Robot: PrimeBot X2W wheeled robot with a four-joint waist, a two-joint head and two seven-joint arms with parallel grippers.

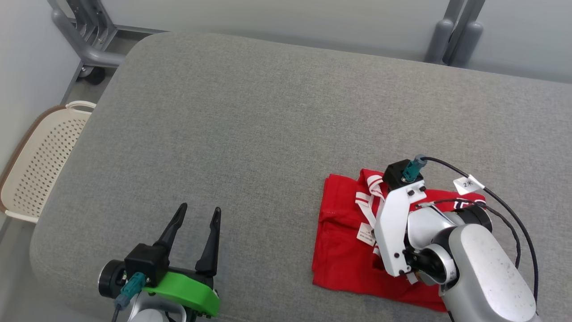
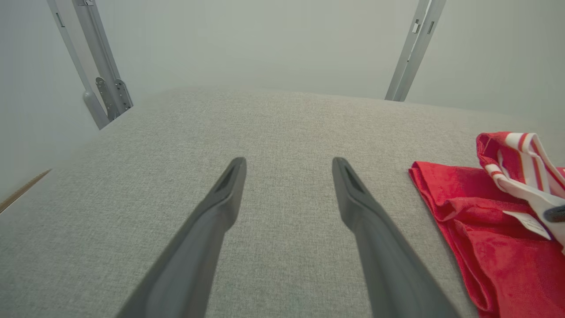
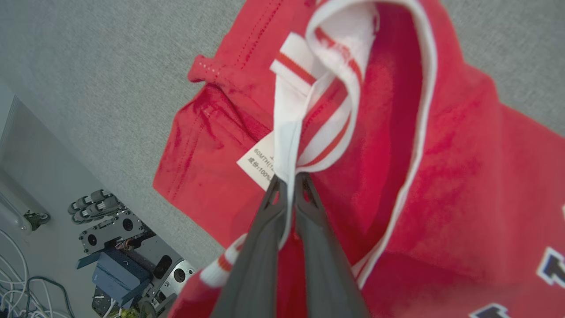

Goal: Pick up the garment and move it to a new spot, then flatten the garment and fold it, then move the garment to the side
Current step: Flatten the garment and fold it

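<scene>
Red shirt (image 1: 348,250): we see it lying bunched up on the right side of the gray table (image 1: 268,112), partly under the right arm.
Right claw (image 3: 289,181): its two dark fingers are pressed together, and they pinch the white striped edge (image 3: 300,132) of the shirt.
Tag (image 3: 258,163): a small white tag with print sits just beside the pinch.
Left claw (image 1: 199,210): its fingers are spread wide with nothing between them. It hangs over bare table, well apart from the shirt.
Basket (image 1: 40,161): we see a pale basket with holes down past the table's left edge.
</scene>
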